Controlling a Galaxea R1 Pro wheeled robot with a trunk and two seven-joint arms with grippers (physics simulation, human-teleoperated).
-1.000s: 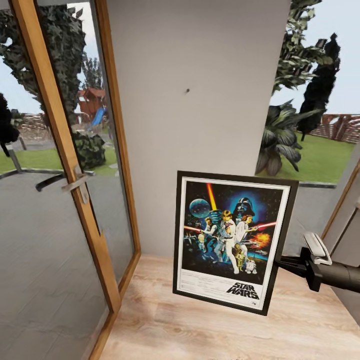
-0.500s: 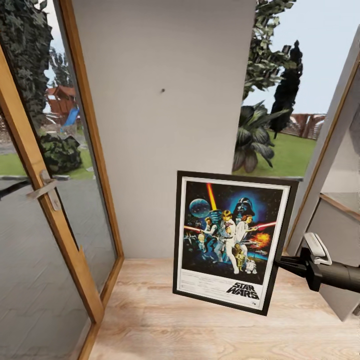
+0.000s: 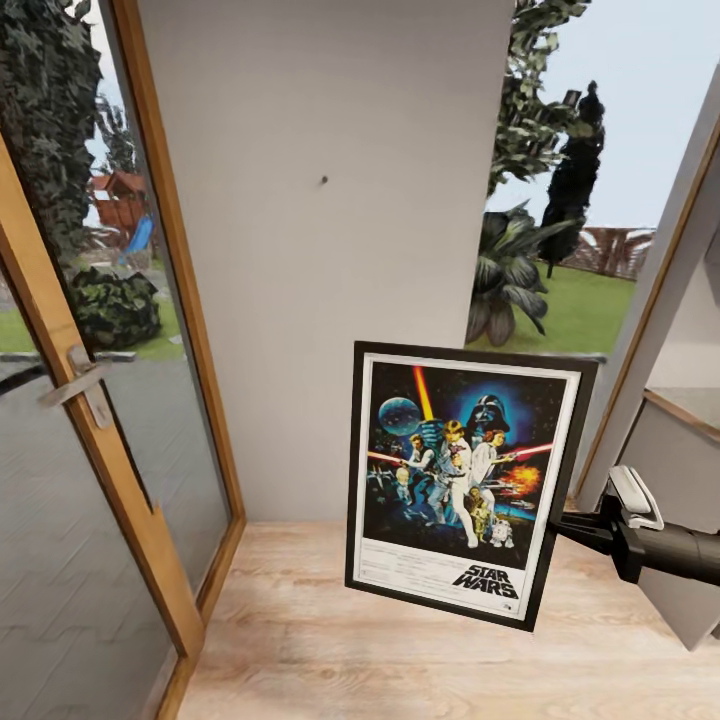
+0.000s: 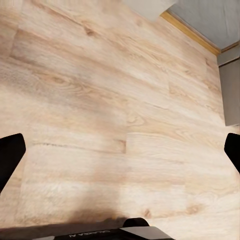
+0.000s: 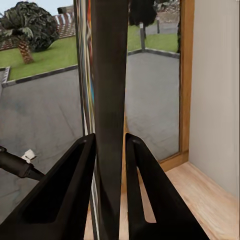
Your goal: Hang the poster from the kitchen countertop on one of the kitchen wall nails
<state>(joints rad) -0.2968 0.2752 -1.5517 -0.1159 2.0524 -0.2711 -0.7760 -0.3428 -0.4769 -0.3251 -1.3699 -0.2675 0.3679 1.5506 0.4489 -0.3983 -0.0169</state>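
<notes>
I have the poster clamped by its side edge in my right hand, the two fingers pinching the black frame seen edge-on at the wrist. It hangs upright, slightly tilted, clear of the plank floor and off to the inner side of that hand, picture facing me. My left hand is spread wide apart with nothing between the tips, pointing down at bare floor.

I judge the pick-up done and the carry nearly over: I am facing a grey wall panel between a wood-framed glass door and a big window, and a small dark nail sits on it, well above the hand and across toward the door side. Next I need to raise the poster a good deal and shift it that way, then bring its back onto the nail.

The poster's back is hidden, so I cannot tell where any hanger is. The nail is tiny, and I cannot make out how far it stands proud. My right arm runs off the frame edge.
</notes>
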